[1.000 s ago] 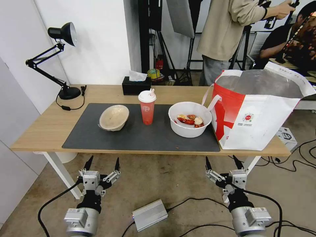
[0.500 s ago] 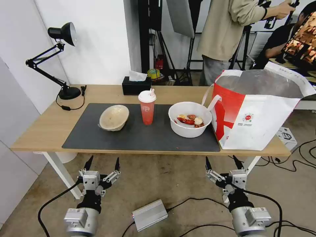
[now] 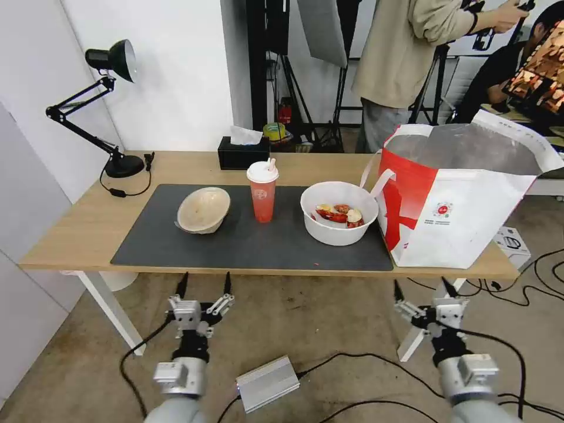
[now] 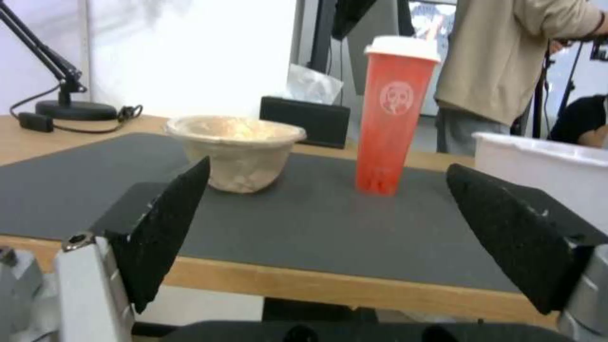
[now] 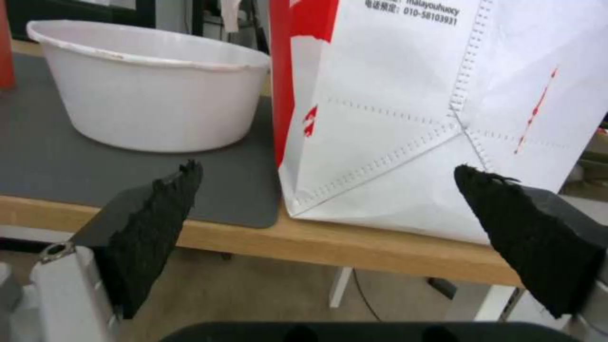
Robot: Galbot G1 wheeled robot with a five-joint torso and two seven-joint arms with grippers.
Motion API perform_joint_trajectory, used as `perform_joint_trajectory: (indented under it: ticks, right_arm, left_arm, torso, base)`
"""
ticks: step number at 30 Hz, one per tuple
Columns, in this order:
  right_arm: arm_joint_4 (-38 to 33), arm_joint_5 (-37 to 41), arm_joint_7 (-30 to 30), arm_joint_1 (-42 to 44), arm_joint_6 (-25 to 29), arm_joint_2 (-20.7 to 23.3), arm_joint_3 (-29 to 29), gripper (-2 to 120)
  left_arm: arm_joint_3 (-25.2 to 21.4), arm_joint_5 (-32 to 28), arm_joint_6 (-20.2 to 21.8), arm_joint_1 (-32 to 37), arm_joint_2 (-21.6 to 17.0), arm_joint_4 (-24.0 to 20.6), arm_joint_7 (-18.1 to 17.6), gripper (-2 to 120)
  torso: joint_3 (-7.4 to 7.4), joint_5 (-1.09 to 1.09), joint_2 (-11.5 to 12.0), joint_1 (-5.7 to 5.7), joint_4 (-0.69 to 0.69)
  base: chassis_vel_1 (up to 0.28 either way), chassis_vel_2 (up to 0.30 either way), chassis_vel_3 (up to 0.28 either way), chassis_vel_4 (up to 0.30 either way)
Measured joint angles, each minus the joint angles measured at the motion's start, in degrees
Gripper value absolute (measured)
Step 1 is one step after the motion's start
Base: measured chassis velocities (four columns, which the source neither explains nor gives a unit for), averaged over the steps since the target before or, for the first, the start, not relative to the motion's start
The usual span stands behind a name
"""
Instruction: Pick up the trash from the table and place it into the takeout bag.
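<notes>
Both grippers, left gripper [image 3: 204, 284] and right gripper [image 3: 424, 289], hang spread in front of the table [image 3: 82, 235] (nothing grasped); approach the beige bowl [image 3: 203, 209] level.

Silver arms, black pointed jaws, black cables

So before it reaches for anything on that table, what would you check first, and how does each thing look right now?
1. Left gripper open and empty, in front of the table's front edge: ok.
2. Right gripper open and empty, also in front of the edge: ok.
3. Takeout bag standing upright, mouth open: ok.
4. Red drink cup upright on the mat, lid on: ok.
5. White bowl upright with food scraps inside; whether it touches the bag: cannot tell.
6. Beige paper-pulp bowl upright on the mat: ok for an easy grab, probably.
</notes>
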State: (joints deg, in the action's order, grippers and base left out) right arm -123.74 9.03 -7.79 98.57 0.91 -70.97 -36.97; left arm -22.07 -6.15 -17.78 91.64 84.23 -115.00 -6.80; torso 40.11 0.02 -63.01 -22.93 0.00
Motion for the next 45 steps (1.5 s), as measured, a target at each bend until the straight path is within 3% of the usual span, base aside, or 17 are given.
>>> perform_joint_trajectory:
  ticks: [24, 37, 45]
  right_arm:
    - [-5.4, 0.1, 2.4, 1.7, 0.5, 0.4, 2.4, 100]
    - [-8.6, 0.1, 4.8, 2.4, 0.5, 3.7, 3.0, 97]
    - [-9.3, 0.9, 5.7, 1.6, 0.3, 8.8, 2.7, 92]
  left_arm:
    - [-1.1, 0.3, 0.3, 1.7, -1.1, -2.5, 1.5, 100]
    - [-3.1, 0.3, 1.2, 2.5, -2.5, -5.0, 1.6, 100]
    - [-4.4, -0.1, 2.4, 2.4, -4.8, -7.1, 2.3, 100]
  torso:
    - [-0.01, -0.02, 0.0, 0.02, 0.0]
    - [-0.01, -0.02, 0.0, 0.02, 0.0]
    - [-0.01, -0.02, 0.0, 0.01, 0.0]
  base:
    - [0.0, 0.0, 0.0, 0.0]
    - [0.0, 0.0, 0.0, 0.0]
    - [0.0, 0.0, 0.0, 0.0]
